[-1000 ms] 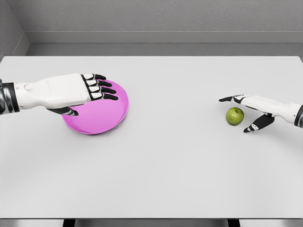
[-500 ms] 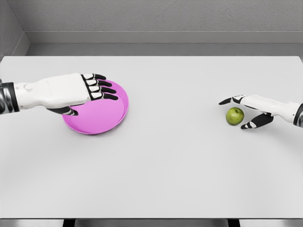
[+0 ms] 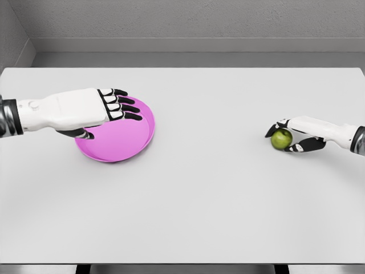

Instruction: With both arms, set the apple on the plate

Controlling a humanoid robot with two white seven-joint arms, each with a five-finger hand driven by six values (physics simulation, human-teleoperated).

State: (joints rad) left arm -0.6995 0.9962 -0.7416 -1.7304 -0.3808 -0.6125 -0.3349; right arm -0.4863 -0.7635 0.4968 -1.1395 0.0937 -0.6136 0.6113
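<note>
The grasp is the step in hand; the right robot hand (image 3: 292,137) has its fingers curled around the apple (image 3: 281,138), which sits on the surface (image 3: 205,194) at the right, well apart from the plate (image 3: 122,137); the left robot hand (image 3: 105,108) hovers over the plate's left part, its fingers extended and holding nothing, whether it touches the rim I cannot tell; next, I judge, the apple must be lifted clear and carried leftward to the plate, the left robot hand steadying or making room.

green apple (image 3: 281,138), pink plate (image 3: 134,137), pale grey table (image 3: 217,188), white-and-black hands.
</note>
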